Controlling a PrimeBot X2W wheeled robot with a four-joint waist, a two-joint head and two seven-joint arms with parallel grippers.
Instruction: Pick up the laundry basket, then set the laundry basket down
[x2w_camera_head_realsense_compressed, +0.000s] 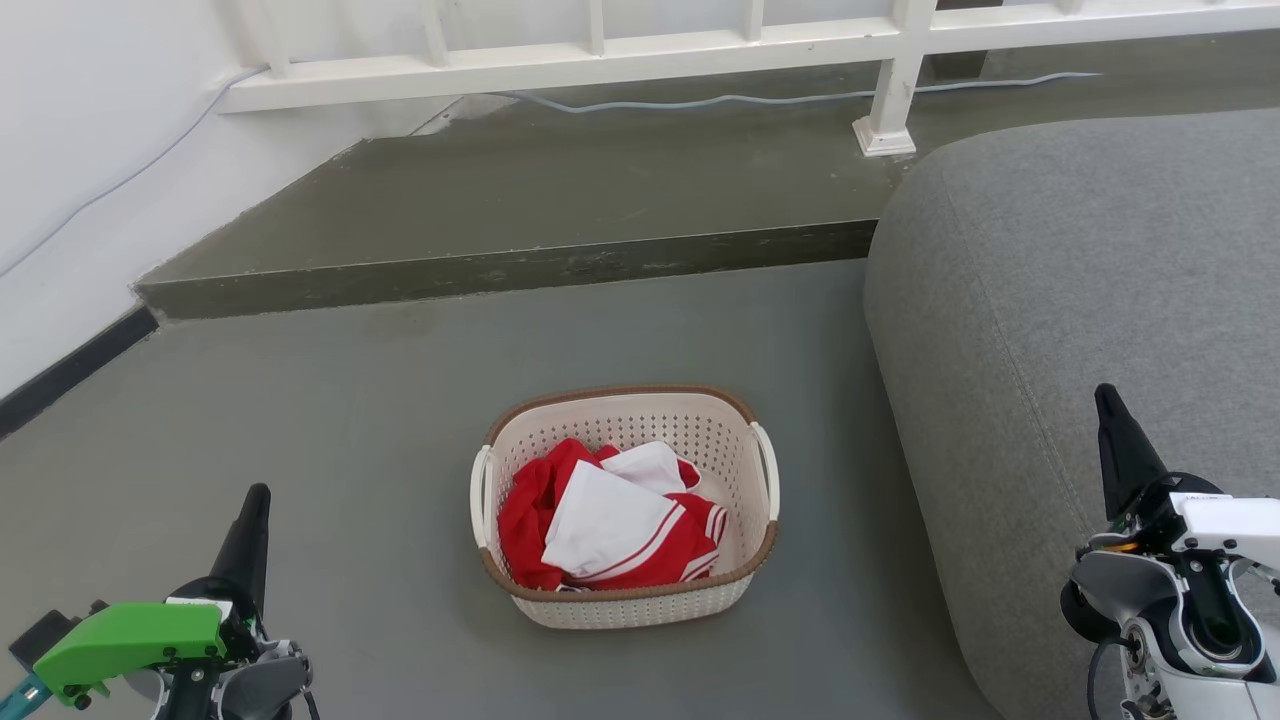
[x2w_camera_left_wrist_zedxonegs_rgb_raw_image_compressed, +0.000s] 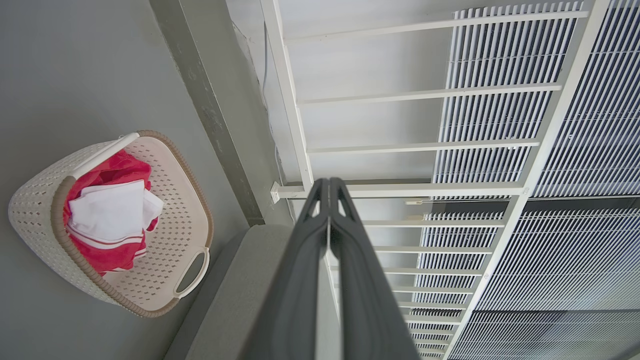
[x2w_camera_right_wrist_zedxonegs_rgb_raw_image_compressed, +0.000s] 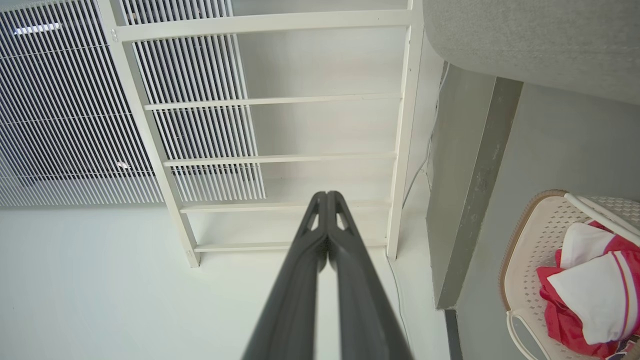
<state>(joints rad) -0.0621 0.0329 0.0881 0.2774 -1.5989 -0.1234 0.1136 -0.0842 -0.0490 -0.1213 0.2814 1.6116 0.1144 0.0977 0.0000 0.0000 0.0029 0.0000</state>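
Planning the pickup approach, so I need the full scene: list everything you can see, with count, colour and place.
laundry basket: one, cream-white with brown rim, upright on the floor, centre
clothes: count unclear, red and white, inside the basket
floor: grey, under the basket
sofa: one, grey, right of the basket
step: one, dark grey, beyond the basket
railing: one, white, at the step's far side
cable: one, pale, along the railing's foot
left gripper: dark fingers, shut, empty, lower left, apart from the basket
right gripper: dark fingers, shut, empty, lower right, over the sofa
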